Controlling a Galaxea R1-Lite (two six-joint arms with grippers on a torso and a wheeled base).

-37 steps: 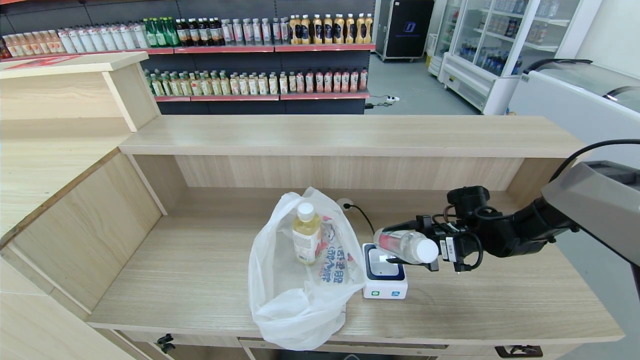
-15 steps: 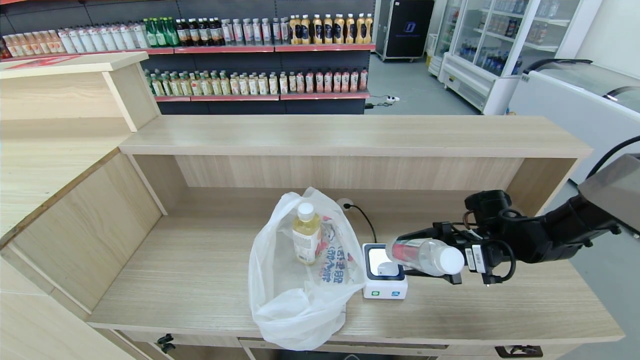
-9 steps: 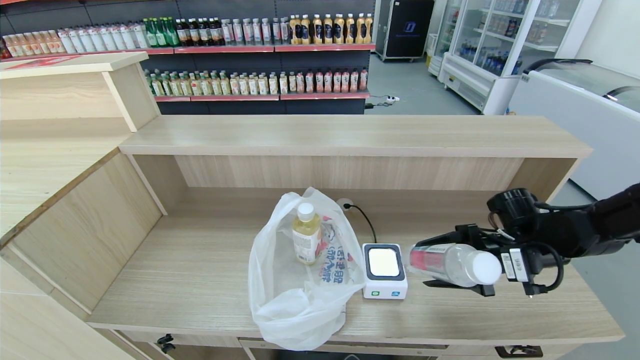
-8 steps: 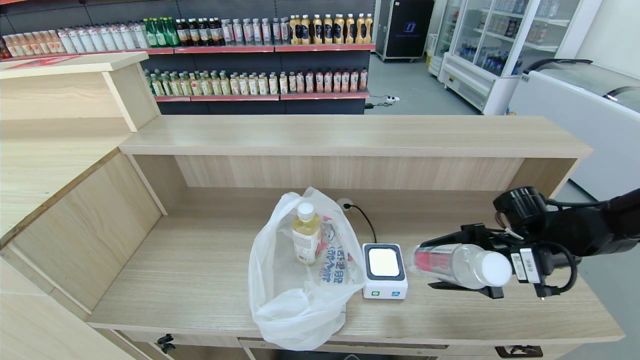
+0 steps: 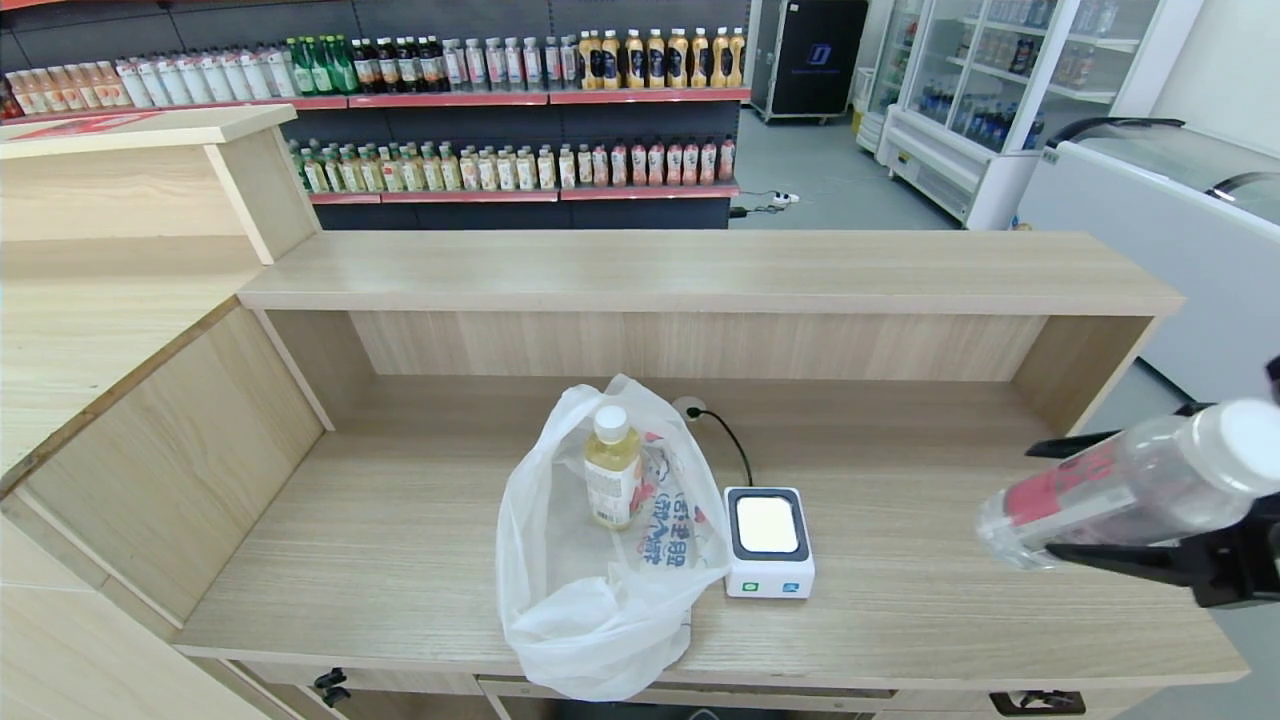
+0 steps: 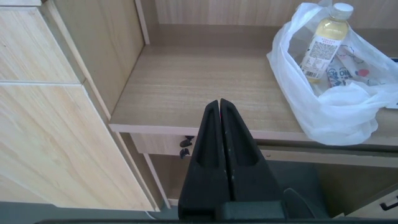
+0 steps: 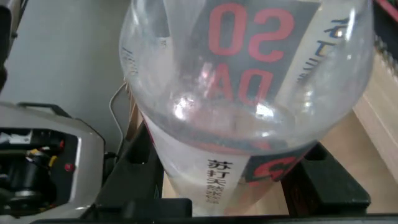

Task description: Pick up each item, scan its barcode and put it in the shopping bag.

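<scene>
My right gripper [image 5: 1045,500] is shut on a clear bottle [image 5: 1120,485] with a red label and white cap. It holds the bottle tilted, cap up, in the air above the counter's right end, well right of the white scanner [image 5: 768,540]. The right wrist view looks onto the bottle [image 7: 249,93] from its side, with dark fingers [image 7: 140,162] on either side. A white shopping bag [image 5: 600,600] stands open left of the scanner, with a yellow drink bottle [image 5: 613,470] upright inside. My left gripper [image 6: 219,124] is shut on nothing, low before the counter's front edge, left of the bag [image 6: 336,106].
The scanner's black cable [image 5: 725,430] runs to a hole at the back of the wooden counter [image 5: 400,540]. A raised ledge [image 5: 700,270] walls the back, and a wooden side panel [image 5: 170,470] closes the left. Bare countertop lies left of the bag and right of the scanner.
My right gripper carried the clear bottle from over the scanner to the right and upward, toward the counter's right end. The bottle now tilts cap up. Bag and scanner stayed put.
</scene>
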